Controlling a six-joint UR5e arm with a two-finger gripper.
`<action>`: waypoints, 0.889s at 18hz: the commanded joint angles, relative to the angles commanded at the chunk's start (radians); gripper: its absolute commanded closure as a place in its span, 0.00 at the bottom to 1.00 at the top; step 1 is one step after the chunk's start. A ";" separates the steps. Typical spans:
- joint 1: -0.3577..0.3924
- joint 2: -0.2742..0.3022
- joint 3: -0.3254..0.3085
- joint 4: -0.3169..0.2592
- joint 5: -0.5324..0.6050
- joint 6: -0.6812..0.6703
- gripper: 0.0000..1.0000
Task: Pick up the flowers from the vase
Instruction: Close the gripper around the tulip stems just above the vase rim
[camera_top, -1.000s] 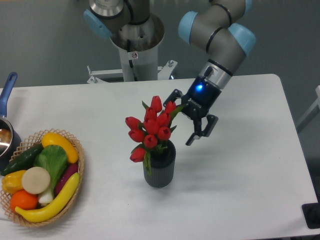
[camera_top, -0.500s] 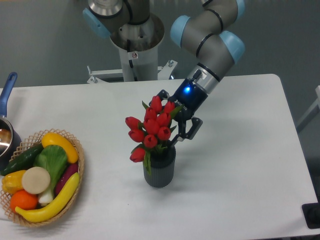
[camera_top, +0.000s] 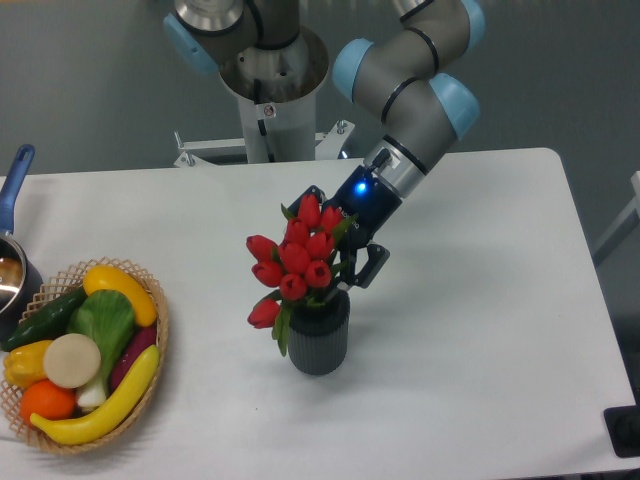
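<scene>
The flowers (camera_top: 296, 258), a bunch of red tulips with green leaves, stand in the vase (camera_top: 319, 338), a short dark grey ribbed cylinder near the middle of the white table. My gripper (camera_top: 332, 240) comes in from the upper right at the height of the blooms. It is open, with one finger (camera_top: 366, 269) showing at the bunch's right side and the other mostly hidden behind the top blooms. The upper right blooms lie between the jaws. I cannot tell whether the fingers touch them.
A wicker basket (camera_top: 58, 441) with toy vegetables and fruit sits at the front left. A blue-handled metal pot (camera_top: 12, 262) is at the left edge. The robot's base (camera_top: 270, 95) stands behind the table's far edge.
My gripper has moved left from beside the bunch to around its upper right blooms. The bunch has shifted and leaned slightly left.
</scene>
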 joint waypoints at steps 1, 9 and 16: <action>0.000 -0.002 0.002 0.000 0.000 0.000 0.21; 0.005 -0.005 0.008 0.000 -0.031 0.000 0.38; 0.017 0.000 0.023 0.000 -0.069 -0.057 0.45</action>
